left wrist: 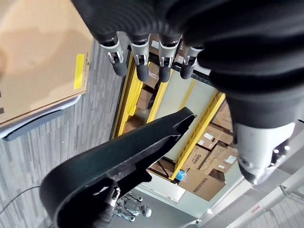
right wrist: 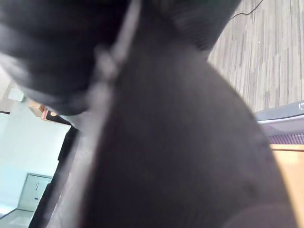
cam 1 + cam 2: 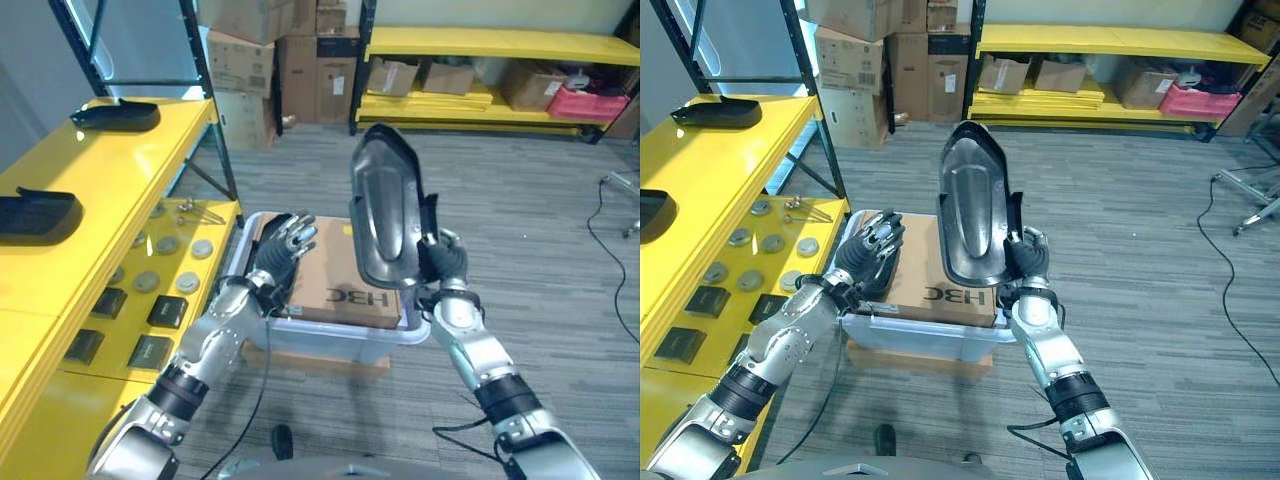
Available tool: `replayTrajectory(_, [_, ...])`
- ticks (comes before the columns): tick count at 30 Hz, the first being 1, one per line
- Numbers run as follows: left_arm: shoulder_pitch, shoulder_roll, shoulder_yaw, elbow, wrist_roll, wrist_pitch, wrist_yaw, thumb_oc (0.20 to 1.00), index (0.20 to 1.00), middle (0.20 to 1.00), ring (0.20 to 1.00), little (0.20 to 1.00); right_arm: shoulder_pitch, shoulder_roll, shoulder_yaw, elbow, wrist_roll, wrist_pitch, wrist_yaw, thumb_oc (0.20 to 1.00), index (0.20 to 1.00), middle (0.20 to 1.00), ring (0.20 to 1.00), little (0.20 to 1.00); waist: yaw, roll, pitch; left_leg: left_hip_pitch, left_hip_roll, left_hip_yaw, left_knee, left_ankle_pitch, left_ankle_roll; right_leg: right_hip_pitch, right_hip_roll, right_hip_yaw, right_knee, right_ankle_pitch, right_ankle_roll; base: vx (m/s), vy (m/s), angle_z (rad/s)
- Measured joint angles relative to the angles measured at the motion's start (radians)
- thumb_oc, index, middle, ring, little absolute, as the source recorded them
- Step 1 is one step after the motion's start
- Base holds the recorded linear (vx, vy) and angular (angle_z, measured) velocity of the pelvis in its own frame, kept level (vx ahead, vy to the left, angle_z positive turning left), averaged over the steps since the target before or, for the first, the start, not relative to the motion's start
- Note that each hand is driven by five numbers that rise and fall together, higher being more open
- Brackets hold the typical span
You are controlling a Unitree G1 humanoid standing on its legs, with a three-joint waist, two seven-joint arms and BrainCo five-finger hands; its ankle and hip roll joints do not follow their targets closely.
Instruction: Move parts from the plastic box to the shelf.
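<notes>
- My right hand (image 3: 1028, 258) is nearest, raised over the near right corner of the plastic box (image 3: 330, 338). Its fingers are curled round the right edge of a long black moulded part (image 3: 385, 205), pinching it so it stands upright, hollow side facing me, well clear of the box.
- I judge it is held high so it can swing left to the shelf without catching the rim.
- My left hand (image 3: 285, 245) hovers above the box's left side, fingers loosely bent and side by side, holding nothing; it looks ready to steady the part.
- Inside the box lies a flat brown cardboard carton (image 3: 340, 280), covering most of the bottom.
- To my left is the yellow shelf (image 3: 120, 175). Its top level carries two black parts (image 3: 115, 115) like mine; the lower level holds small round metal discs (image 3: 165, 243) and square black pads (image 3: 165, 312).
- Farthest off, stacked cardboard boxes (image 3: 275, 60) and a second yellow rack (image 3: 500, 45) stand along the back wall.
</notes>
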Motion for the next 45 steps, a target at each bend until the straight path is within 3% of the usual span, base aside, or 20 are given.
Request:
replayTrajectory(5, [-0.027,-0.003,0.0,0.053,0.009,0.032,0.061,1.0,1.0,1.0,1.0,1.0,-0.036,0.0,0.011,-0.001,0.0,0.005,-0.009,0.2,0.2,0.2,0.2,0.2,0.0,-0.001,-0.01,0.004,0.001,0.004,0.0,-0.003,-0.002,0.001,0.0,0.004,0.0,0.0,0.0,0.01,0.003,-0.03])
replayTrajectory(15, [-0.076,-0.064,-0.041,0.081,-0.018,0.05,0.06,1.0,1.0,1.0,1.0,1.0,-0.041,0.053,0.05,0.064,0.009,0.045,-0.009,0.2,0.2,0.2,0.2,0.2,0.0,-0.002,-0.019,0.007,0.002,0.009,0.0,-0.004,-0.002,0.001,0.0,0.004,-0.001,0.0,0.0,0.0,0.0,0.0])
replayTrajectory(27, [-0.081,-0.07,-0.061,0.081,-0.05,0.053,0.064,1.0,1.0,1.0,1.0,1.0,-0.064,0.083,0.119,0.154,0.012,0.063,-0.007,0.2,0.2,0.2,0.2,0.2,0.0,-0.002,-0.02,0.009,0.004,0.015,0.001,-0.005,-0.002,0.0,0.0,0.009,-0.003,0.0,0.0,0.0,0.0,-0.01])
replayTrajectory(38, [-0.081,-0.047,-0.076,0.09,0.089,0.086,0.1,1.0,1.0,1.0,1.0,1.0,-0.102,0.083,0.128,0.153,0.02,0.073,-0.022,0.2,0.2,0.2,0.2,0.2,0.004,-0.001,-0.021,0.012,0.005,0.021,0.003,-0.006,-0.002,-0.001,-0.001,0.022,-0.005,0.001,-0.001,0.0,-0.003,-0.01])
replayTrajectory(45, [-0.134,-0.044,-0.074,0.102,0.104,0.119,0.103,1.0,1.0,1.0,1.0,1.0,-0.188,0.087,0.128,0.154,0.02,0.073,-0.028,0.2,0.2,0.2,0.2,0.2,0.013,0.002,-0.023,0.015,0.005,0.021,0.005,-0.006,-0.002,0.001,-0.001,0.022,-0.006,0.001,-0.001,0.0,0.0,0.0])
